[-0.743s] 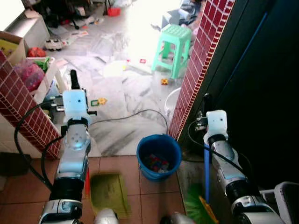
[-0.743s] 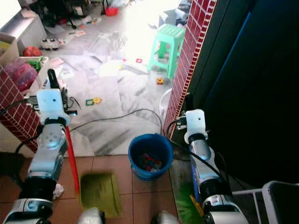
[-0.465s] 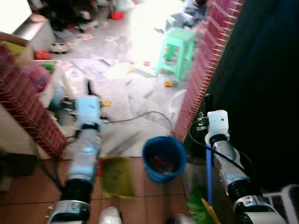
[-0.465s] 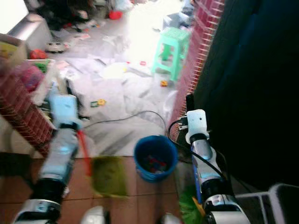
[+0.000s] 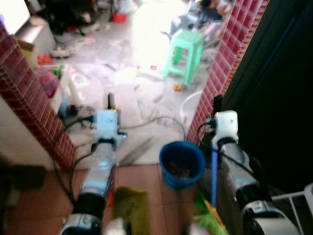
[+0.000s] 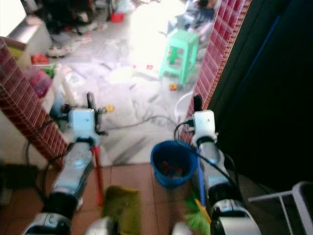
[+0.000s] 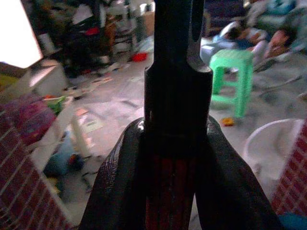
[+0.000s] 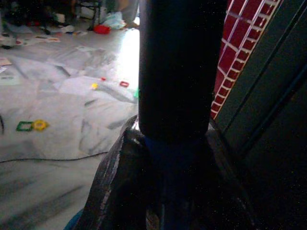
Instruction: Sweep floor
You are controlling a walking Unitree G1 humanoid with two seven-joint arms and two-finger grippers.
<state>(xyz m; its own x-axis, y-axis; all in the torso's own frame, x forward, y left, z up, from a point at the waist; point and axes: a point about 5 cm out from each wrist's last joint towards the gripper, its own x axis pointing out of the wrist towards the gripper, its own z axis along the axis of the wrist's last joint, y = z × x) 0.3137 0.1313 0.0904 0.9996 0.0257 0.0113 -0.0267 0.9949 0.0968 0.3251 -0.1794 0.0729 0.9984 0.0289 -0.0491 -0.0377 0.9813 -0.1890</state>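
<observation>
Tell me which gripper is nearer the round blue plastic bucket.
Right. The right gripper is just above the blue bucket's right rim beside the brick pillar; the left gripper is farther off to the bucket's left.

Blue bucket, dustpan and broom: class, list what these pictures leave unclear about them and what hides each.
- Blue bucket: small coloured bits inside, too blurred in both eye views to identify.
- Green dustpan: lower part cut off by the eye views' bottom edge.
- Green broom head: cut off by the bottom edge.
- Red handle: in the left wrist view the left hand covers most of it.
- Blue broom handle: the right wrist view is too dark.
</observation>
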